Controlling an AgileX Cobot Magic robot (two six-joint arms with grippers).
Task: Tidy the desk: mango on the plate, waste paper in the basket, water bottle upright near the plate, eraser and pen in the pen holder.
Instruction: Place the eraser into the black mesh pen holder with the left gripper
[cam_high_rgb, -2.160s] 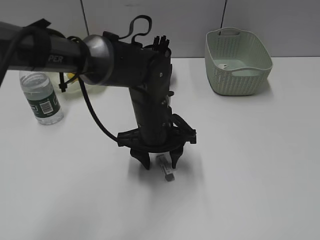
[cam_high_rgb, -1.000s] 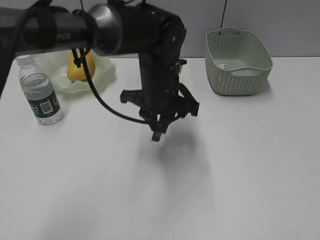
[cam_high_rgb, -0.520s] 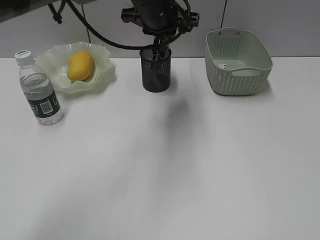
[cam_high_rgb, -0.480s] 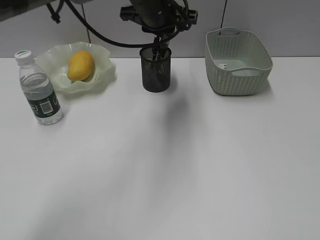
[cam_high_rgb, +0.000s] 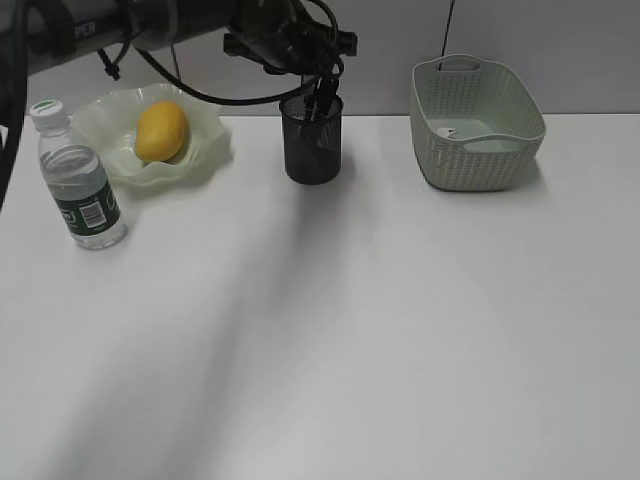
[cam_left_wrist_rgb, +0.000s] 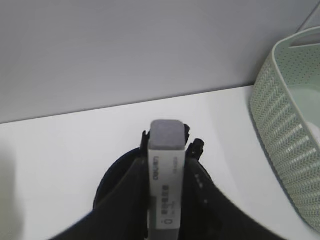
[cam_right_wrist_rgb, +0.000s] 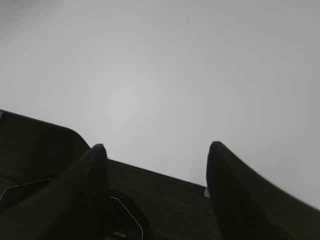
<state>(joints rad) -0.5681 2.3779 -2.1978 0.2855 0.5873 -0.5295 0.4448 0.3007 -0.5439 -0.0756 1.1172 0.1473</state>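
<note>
Left claw (cam_left_wrist_rgb: 167, 200) has its fingers pinched on the eraser (cam_left_wrist_rgb: 166, 175), which stands on end right over the mouth of the pen holder (cam_high_rgb: 313, 138) at the back of the desk (cam_high_rgb: 350, 330), between the plate (cam_high_rgb: 205, 150) and the basket (cam_high_rgb: 476, 122). Right claw (cam_right_wrist_rgb: 155, 150) sits wide open with nothing between its fingers, and the mango (cam_high_rgb: 161, 131) rests on the plate with the water bottle (cam_high_rgb: 79, 185) upright just in front
</note>
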